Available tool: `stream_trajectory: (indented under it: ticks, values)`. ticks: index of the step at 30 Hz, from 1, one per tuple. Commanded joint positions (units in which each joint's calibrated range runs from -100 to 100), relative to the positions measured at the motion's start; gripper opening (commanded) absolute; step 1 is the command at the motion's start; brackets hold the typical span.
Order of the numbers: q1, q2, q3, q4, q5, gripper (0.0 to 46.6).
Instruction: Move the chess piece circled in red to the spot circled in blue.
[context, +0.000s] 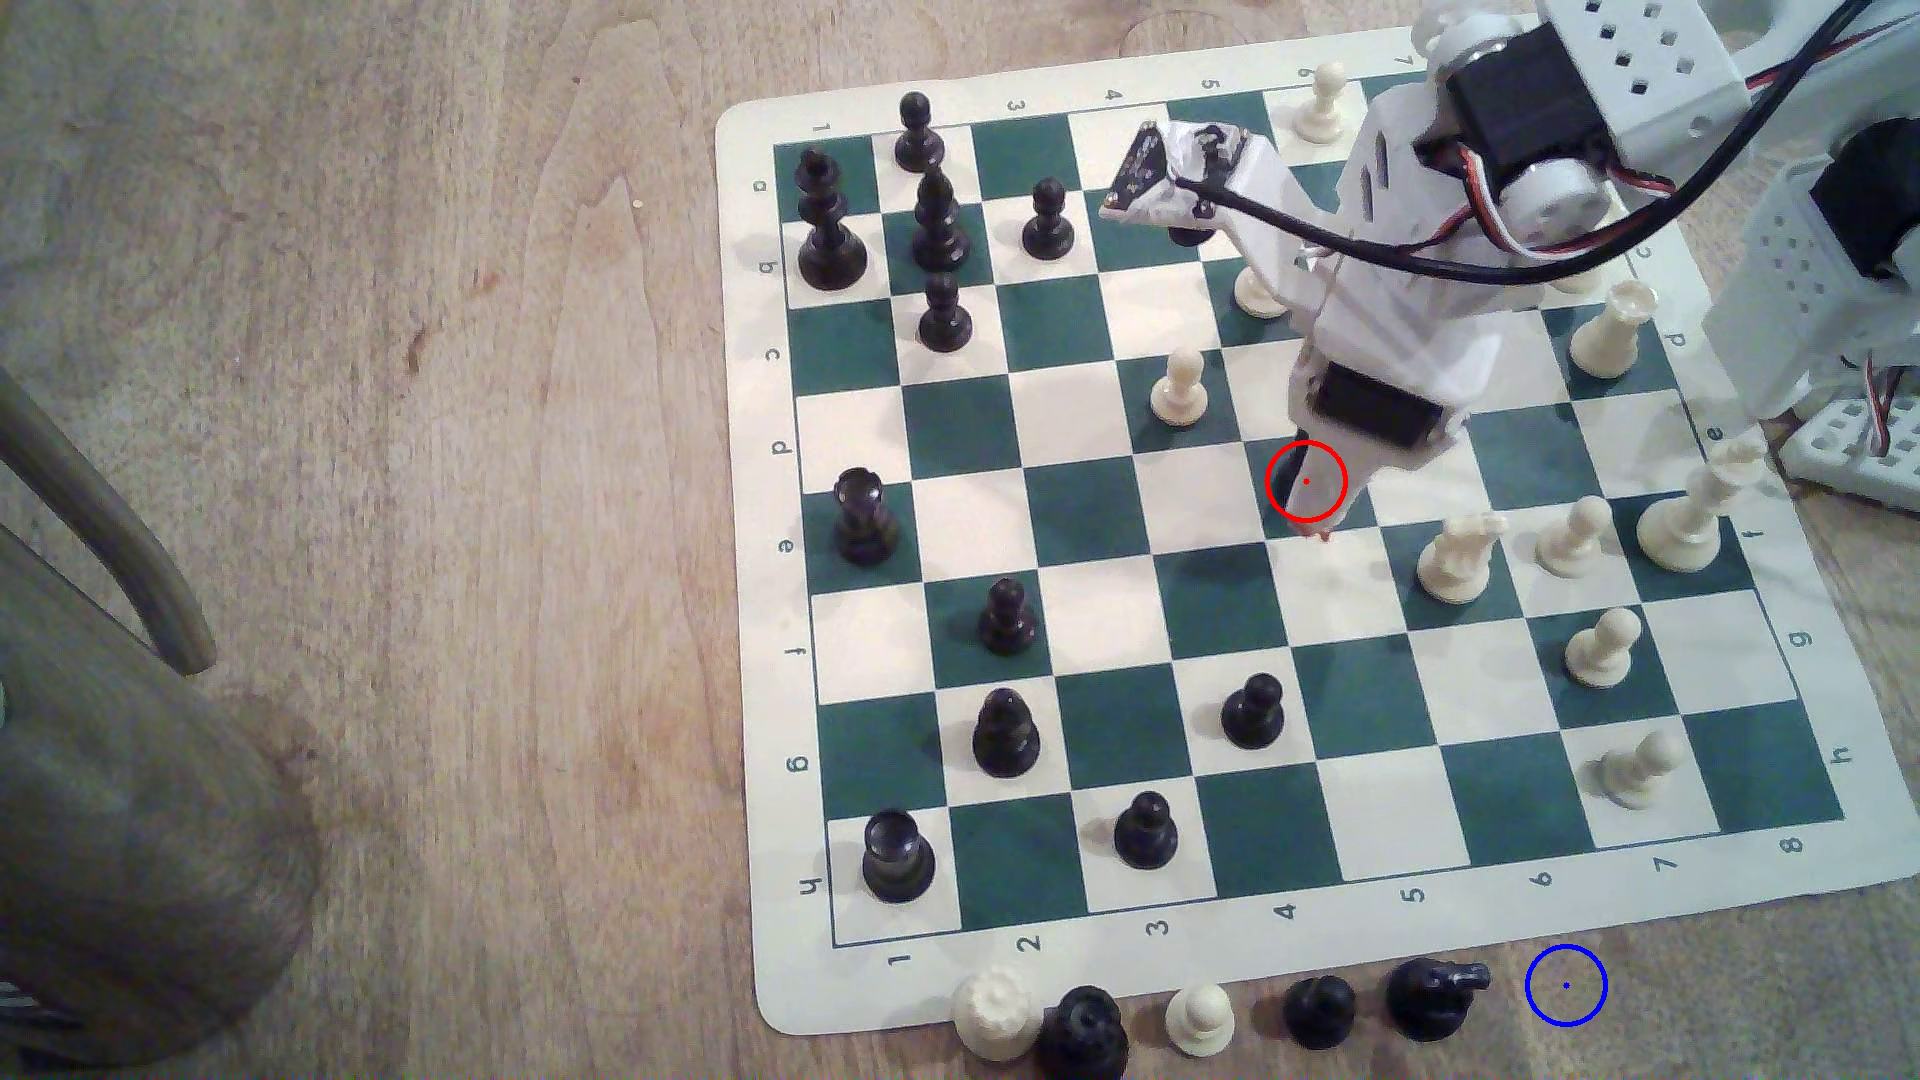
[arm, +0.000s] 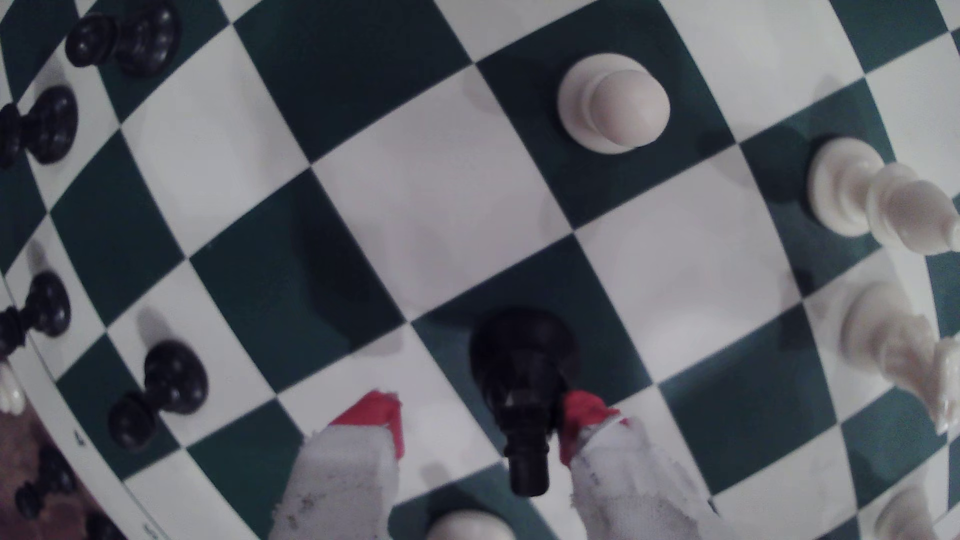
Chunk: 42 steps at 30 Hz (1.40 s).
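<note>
The chess piece (arm: 524, 374), a glossy black knight, stands on a green square of the board (context: 1382, 810). In the exterior view the red ring marks it and my gripper (context: 1311, 514) hides most of it. In the wrist view my gripper (arm: 480, 415) is open around it. One red-tipped finger (arm: 584, 415) sits against the knight's side and the other finger (arm: 374, 415) stands well apart. The spot (context: 1566, 984) is a blue ring on bare wood, past the board's near edge, toward the exterior view's right.
A row of captured pieces lies along the board's near edge, ending with a second black knight (context: 1434, 997) just left of the blue ring. A white pawn (context: 1179, 386) and a white knight (context: 1460, 556) stand close to my gripper. Black pieces fill the exterior view's left files.
</note>
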Motion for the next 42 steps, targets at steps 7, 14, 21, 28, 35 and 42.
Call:
stream_trajectory:
  ticks: [7,14,21,28,35,42]
  values:
    - [0.03,-0.88,-2.55,-0.91,-0.29,14.3]
    - [-0.05,-0.97,-2.55,-0.74,0.24,0.8]
    - [-0.13,-1.14,-2.55,-0.58,0.10,0.2]
    - [-0.13,-6.32,-2.91,0.73,-0.05,0.2]
    - [-1.85,-17.10,-11.79,12.36,-0.49,0.2]
    - [-15.14,-24.40,-24.39,24.57,-3.86,0.8]
